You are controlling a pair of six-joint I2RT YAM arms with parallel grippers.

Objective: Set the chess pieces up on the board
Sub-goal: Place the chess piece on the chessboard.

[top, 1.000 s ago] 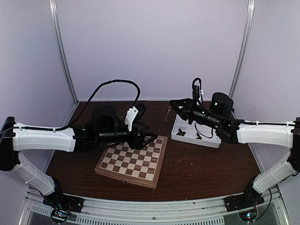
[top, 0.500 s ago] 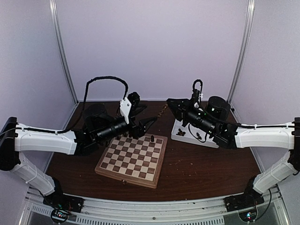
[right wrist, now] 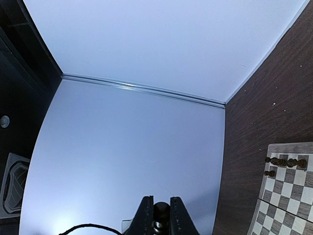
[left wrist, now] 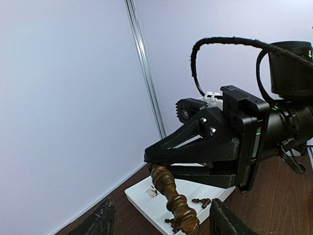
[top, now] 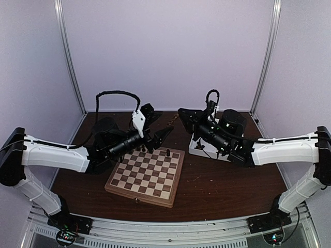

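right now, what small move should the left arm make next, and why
Probably ease the left gripper forward until its open jaws straddle the dark chess piece, then close. The right gripper is shut on one end of that piece and holds it out in the air facing the left one, which looks like a handover.

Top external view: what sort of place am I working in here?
Most likely a lab robot cell, not a home: plain pale panels framed by aluminium posts enclose a brown table, with a metal rail along its near edge.
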